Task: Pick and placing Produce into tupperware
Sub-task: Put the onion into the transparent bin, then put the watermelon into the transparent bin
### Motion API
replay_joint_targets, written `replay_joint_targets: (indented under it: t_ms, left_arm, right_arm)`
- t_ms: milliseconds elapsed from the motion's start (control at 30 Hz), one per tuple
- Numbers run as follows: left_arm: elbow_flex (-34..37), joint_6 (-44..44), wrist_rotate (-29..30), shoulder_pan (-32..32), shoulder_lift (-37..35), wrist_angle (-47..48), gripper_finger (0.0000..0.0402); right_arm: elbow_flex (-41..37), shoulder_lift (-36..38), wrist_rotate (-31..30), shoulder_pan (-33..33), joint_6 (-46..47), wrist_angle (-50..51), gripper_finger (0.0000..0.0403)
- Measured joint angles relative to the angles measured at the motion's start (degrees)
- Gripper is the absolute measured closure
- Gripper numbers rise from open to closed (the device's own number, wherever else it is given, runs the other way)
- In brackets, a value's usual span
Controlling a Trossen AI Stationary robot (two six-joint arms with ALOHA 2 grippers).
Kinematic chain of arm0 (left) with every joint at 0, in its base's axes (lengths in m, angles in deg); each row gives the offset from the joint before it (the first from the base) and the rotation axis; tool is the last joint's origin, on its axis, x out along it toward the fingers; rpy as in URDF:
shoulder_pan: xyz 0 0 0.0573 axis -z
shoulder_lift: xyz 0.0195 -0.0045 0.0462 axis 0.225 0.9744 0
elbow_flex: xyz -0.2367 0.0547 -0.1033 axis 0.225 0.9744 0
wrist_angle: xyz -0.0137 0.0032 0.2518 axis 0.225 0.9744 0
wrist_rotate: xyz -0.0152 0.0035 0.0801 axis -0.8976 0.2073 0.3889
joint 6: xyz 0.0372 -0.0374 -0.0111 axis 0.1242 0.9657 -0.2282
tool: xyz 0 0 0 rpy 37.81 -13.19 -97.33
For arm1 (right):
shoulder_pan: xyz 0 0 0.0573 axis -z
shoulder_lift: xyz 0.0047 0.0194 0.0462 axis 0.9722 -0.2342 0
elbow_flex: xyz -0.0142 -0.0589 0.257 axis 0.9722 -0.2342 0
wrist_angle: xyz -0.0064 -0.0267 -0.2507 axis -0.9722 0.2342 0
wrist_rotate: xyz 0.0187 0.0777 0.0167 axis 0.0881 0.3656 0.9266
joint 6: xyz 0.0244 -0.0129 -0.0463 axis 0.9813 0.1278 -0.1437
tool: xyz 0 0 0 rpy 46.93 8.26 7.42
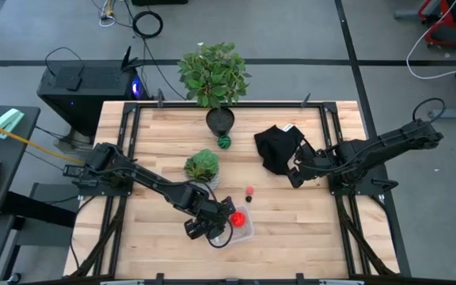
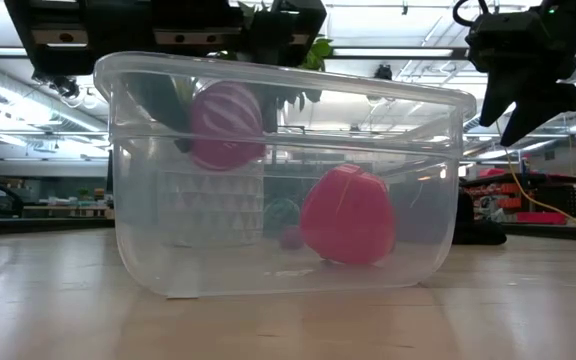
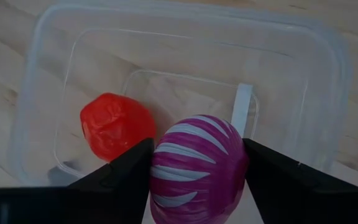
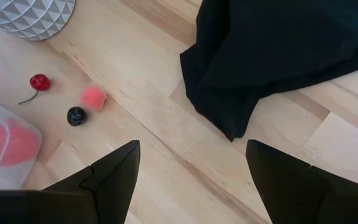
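Observation:
The clear tupperware point(image 1: 242, 226) stands on the table near its front edge, and a red produce piece point(image 3: 115, 124) lies inside on its floor. My left gripper point(image 3: 194, 171) hovers over the tub, shut on a purple white-striped ball point(image 3: 197, 165); the ball shows inside the tub's rim in the low view point(image 2: 226, 125). A cherry point(image 4: 39, 81), a pink piece point(image 4: 92, 98) and a dark berry point(image 4: 76, 116) lie on the wood beside the tub. A green striped ball point(image 1: 224, 142) rests by the dark pot. My right gripper point(image 4: 191, 168) is open and empty at mid-right. My left gripper pinches the purple striped ball by its two opposite sides point(image 3: 160, 168) between its two fingers. The fingers come from above, pointing down into the tub. The ball hangs clear of the tub's floor, just below the rim point(image 2: 268, 85).
A black cloth point(image 1: 275, 146) lies at the right of centre. A tall potted plant point(image 1: 214, 75) stands at the far edge. A small leafy plant in a white patterned pot point(image 1: 203, 168) stands at the table's middle, behind the tub.

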Motion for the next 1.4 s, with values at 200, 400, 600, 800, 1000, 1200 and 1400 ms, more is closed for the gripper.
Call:
replay_joint_targets:
  t_ms: [200, 400, 600, 800, 1000, 1200, 1400]
  left_arm:
    - [0.0, 0.0, 2.4, 0.0, 0.0, -0.1, 0.0144]
    - [0.0, 0.0, 3.1, 0.0, 0.0, 0.5, 0.0145]
    - [-0.5, 0.1, 14.0, 0.1, -0.8, 0.8, 0.0145]
    - [-6.3, 6.0, 24.1, -1.5, -3.3, 2.1, 0.0151]
    - [-13.3, 18.6, 30.2, -5.5, -8.0, -0.1, 0.0158]
    - [-15.4, 31.6, 35.1, -6.3, -13.8, 2.6, 0.0157]
    - [-15.5, 49.9, 43.8, -3.3, -19.9, 10.2, 0.0158]
  right_arm:
    - [0.0, 0.0, 0.2, 0.0, 0.0, 0.0, 0.0104]
    - [0.0, 0.0, 1.0, 0.0, 0.0, 0.0, 0.0104]
    - [0.0, 0.0, 2.6, 0.0, -0.2, 0.0, 0.0104]
    - [0.0, -0.3, 2.8, 0.0, -1.9, -2.4, 0.0104]
    - [0.0, -1.5, 2.8, 0.0, -3.7, -3.1, 0.0104]
    - [0.0, -1.7, 2.8, 0.0, -7.3, -2.7, 0.0104]
    - [0.0, -1.6, 1.9, 0.0, -11.6, -1.9, 0.0104]
